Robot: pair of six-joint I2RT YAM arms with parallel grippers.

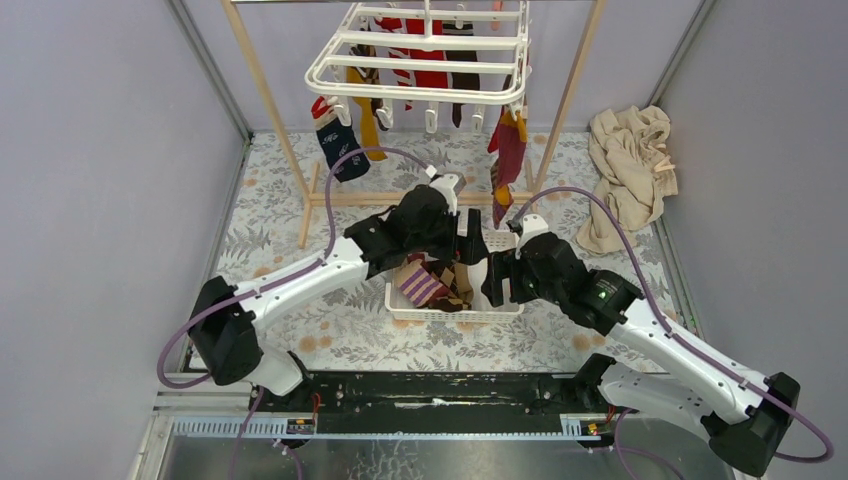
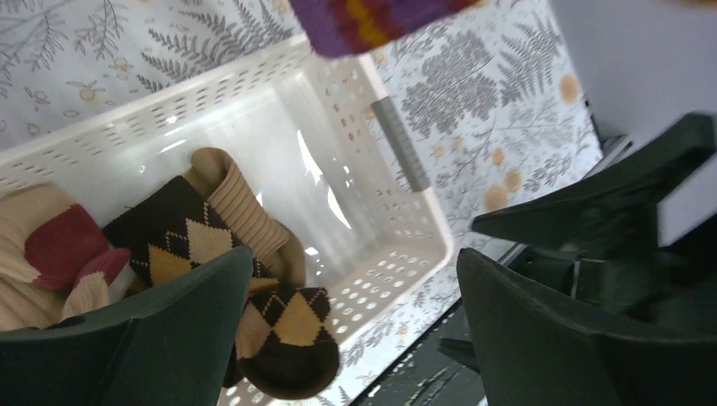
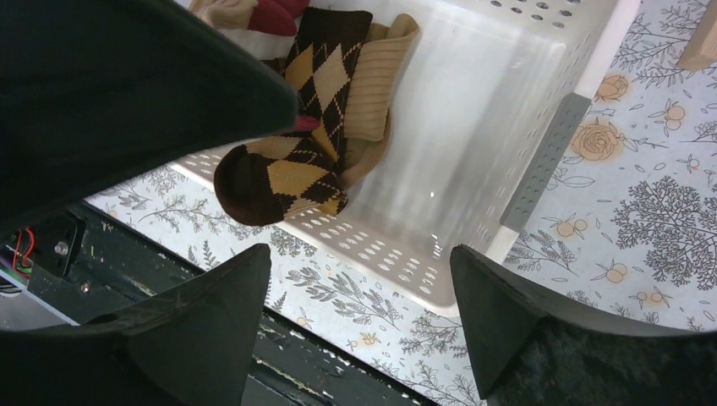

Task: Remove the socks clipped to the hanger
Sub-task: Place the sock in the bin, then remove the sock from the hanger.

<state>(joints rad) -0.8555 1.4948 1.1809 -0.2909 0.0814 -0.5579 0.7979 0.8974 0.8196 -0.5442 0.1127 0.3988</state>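
purple-striped sock (image 2: pixel 372 21) over basket (image 2: pixel 402 144), clear of left jaws (spread wide, empty); right jaws also wide, empty. other socks (image 1: pixel 510 150) clipped on hanger (image 1: pixel 415 88) at rear. next: grab one near clip, pull straight down.

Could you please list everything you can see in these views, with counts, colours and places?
White plastic drying hanger: one, white, hung on the frame at the back.
Small clipped socks: several, navy, mustard, red, striped; dangling from the hanger.
Wooden pole frame: one, pale wood, back of table.
White perforated plastic basket: one, white, between the hands.
Loose socks: a few, brown argyle, tan, cream-and-red; in the basket.
Purple-striped sock: one, at the basket's left side.
Crumpled beige cloth: one, beige, back right.
Floral table cover: one, grey-white, under everything.
Robot arms: two, white and black, near edge.
Left hand and right hand: both open, empty, by the basket.
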